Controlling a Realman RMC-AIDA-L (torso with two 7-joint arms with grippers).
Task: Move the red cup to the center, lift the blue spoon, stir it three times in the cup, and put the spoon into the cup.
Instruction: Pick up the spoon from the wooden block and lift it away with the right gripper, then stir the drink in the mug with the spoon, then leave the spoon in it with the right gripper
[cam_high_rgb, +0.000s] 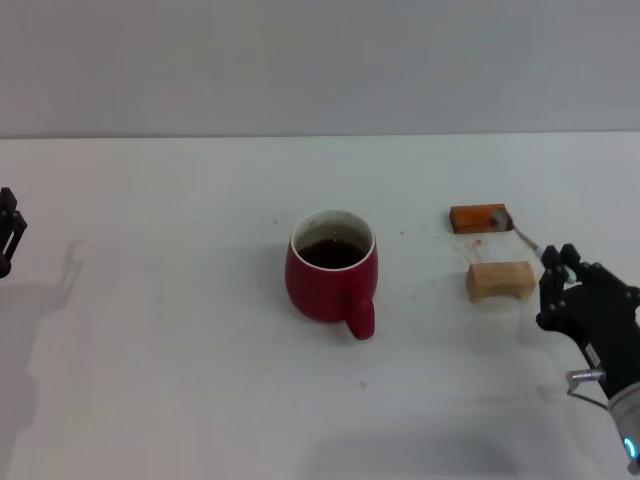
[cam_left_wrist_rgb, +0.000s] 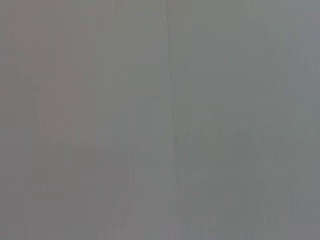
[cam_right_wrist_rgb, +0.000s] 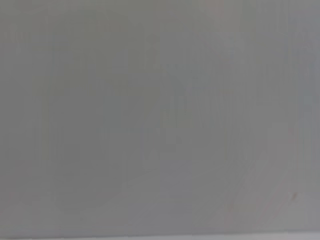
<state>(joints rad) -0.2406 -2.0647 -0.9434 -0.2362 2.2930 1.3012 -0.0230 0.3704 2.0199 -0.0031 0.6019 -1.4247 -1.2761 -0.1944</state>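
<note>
Right now I have the red cup standing upright near the middle of the white table, its handle turned toward the robot and slightly to the robot's right, with a dark inside below the whitish rim. Everything else I place from that cup.

To the cup's right, well apart from it, sit two small blocks: an orange-brown block on the far side and a tan block nearer the robot. The blue spoon shows only as a thin grey-and-pale sliver running at a slant from the orange-brown block toward the right gripper; I cannot see its bowl clearly, and I cannot tell whether it rests on the block or just beside it.

My right gripper is farther right of the cup, just past the tan block, its black fingers pointing away from the robot at the near end of the spoon. Whether they are spread or pinched on the spoon, I cannot tell.

My left gripper sits far to the cup's left at the picture's edge, mostly cut off; its spread I cannot tell.

Both wrist views give me only blank grey surface.
</note>
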